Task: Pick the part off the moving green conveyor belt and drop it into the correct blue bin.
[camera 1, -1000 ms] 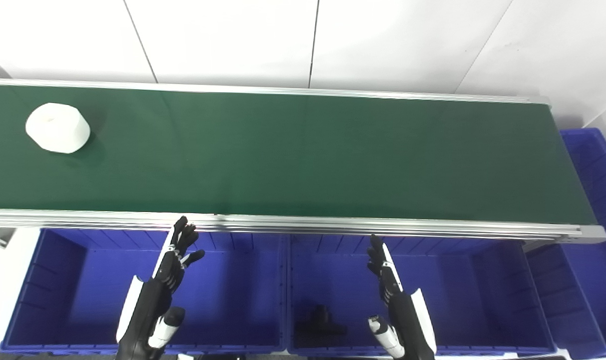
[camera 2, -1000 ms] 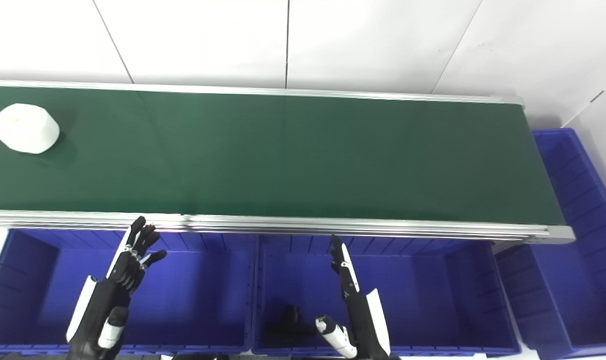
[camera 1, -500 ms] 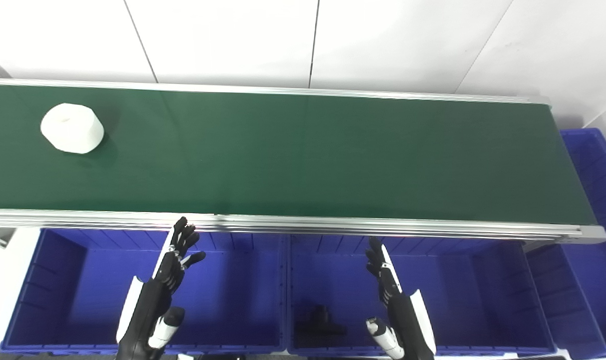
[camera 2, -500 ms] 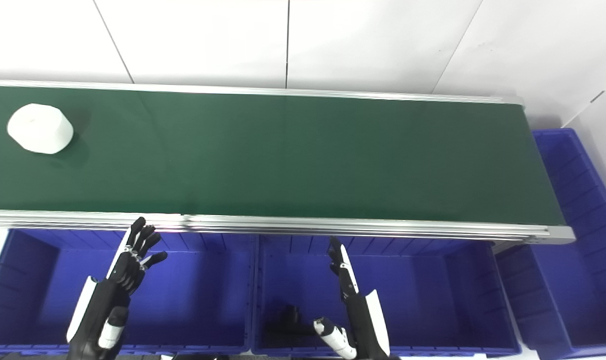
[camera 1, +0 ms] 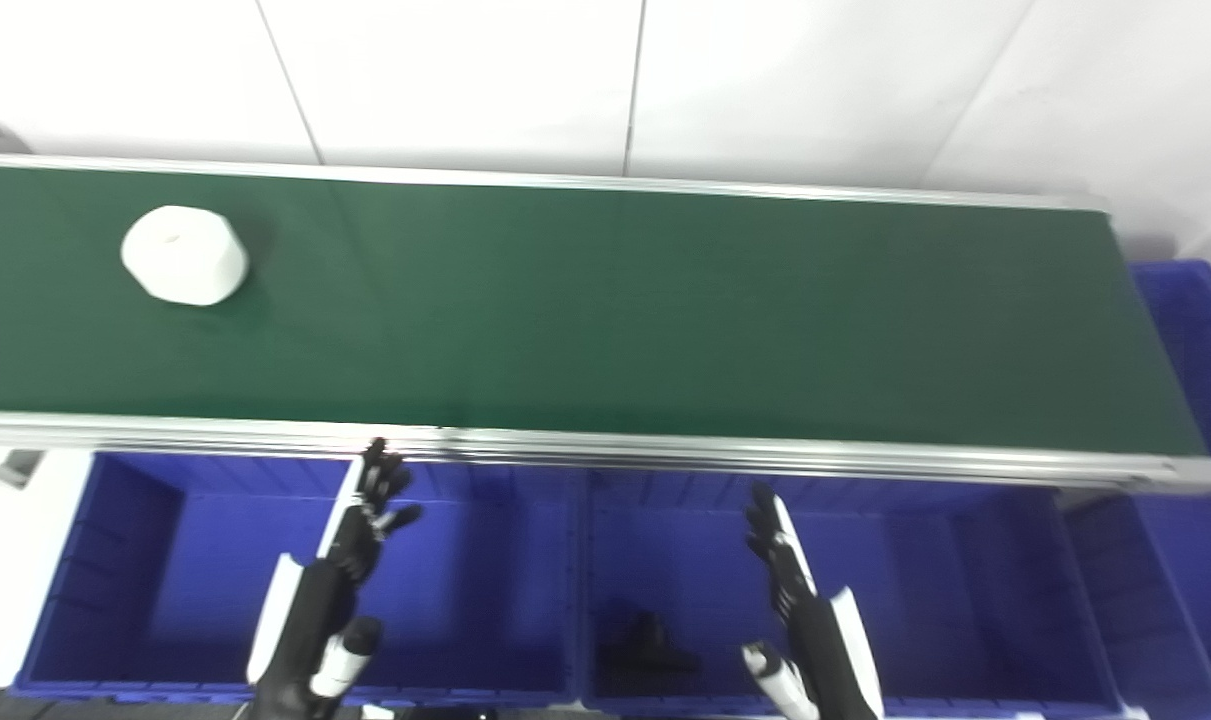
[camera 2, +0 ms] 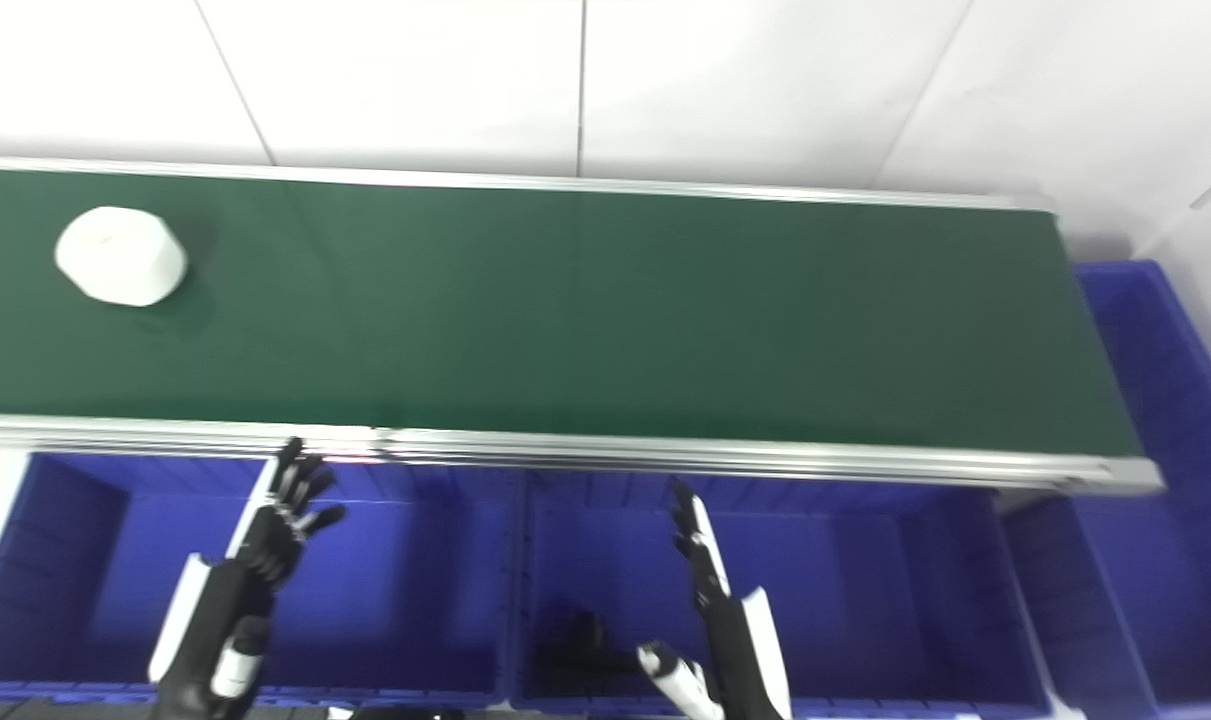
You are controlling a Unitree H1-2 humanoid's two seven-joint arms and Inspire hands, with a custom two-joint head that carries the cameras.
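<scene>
— What sits nearest the cameras?

— Both hands, raised over the blue bins. The left hand (camera 1: 370,515) is open, fingers spread and holding nothing, above the left bin (camera 1: 115,560). The right hand (camera 1: 777,545) is open too, fingers straight and empty, above the middle bin (camera 1: 965,580).

— Anything in those bins?

— A dark part (camera 1: 650,650) lies on the floor of the middle bin, at about 8 o'clock from the right hand. Its shape is roughly a T.

— And beyond them?

— The green conveyor belt (camera 1: 665,310) runs across the picture, its metal rail just past the fingertips. A third blue bin (camera 2: 1155,370) stands at the belt's right end.

— Where is the part?

— The white part (camera 1: 185,255), a short rounded cylinder, rests on the belt toward its left end, at about 11 o'clock from the left hand and well apart from it. It is far from the right hand.
</scene>
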